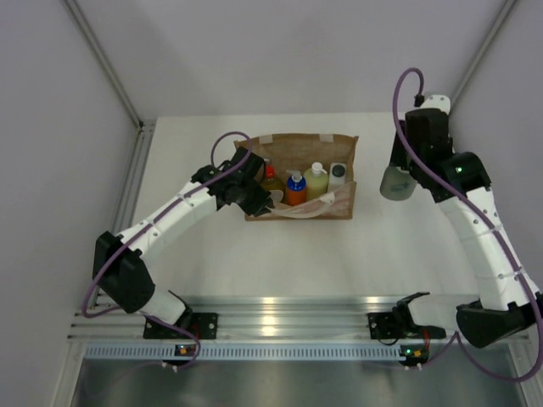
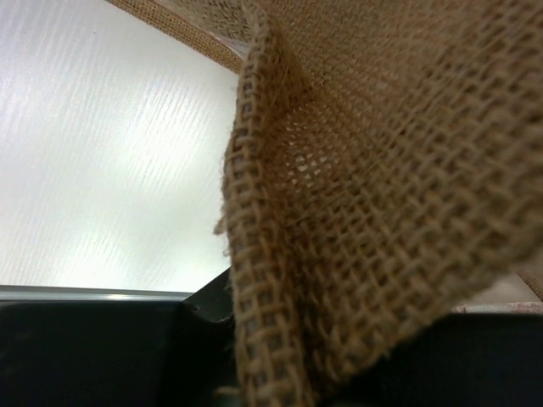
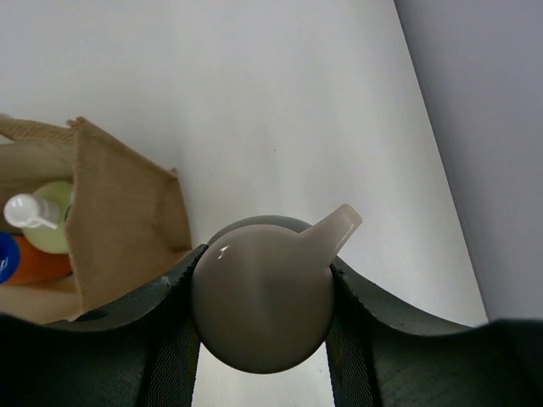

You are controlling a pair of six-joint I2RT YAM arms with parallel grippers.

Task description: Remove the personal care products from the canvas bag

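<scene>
The tan canvas bag [image 1: 338, 205] stands open at the table's middle. Inside stand a yellow red-capped bottle [image 1: 271, 180], an orange blue-capped bottle [image 1: 295, 190], a pale-green white-capped bottle [image 1: 316, 181] and a white dark-capped bottle [image 1: 337, 175]. The silvery tube is out of view. My left gripper [image 1: 254, 200] is shut on the bag's front wall, near its left end; woven cloth [image 2: 382, 212] fills the left wrist view, running down between the fingers. My right gripper [image 1: 399, 174] is shut on the grey-green beige-pump bottle [image 1: 394, 184], held right of the bag; its pump head [image 3: 263, 301] sits between the fingers [image 3: 373, 314].
The right wrist view shows the bag's right end [image 3: 110, 229] with the pale-green bottle [image 3: 53, 229] and orange bottle [image 3: 38, 264] inside. A grey wall [image 3: 475, 127] rises close on the right. An aluminium rail [image 1: 271, 309] runs along the near edge.
</scene>
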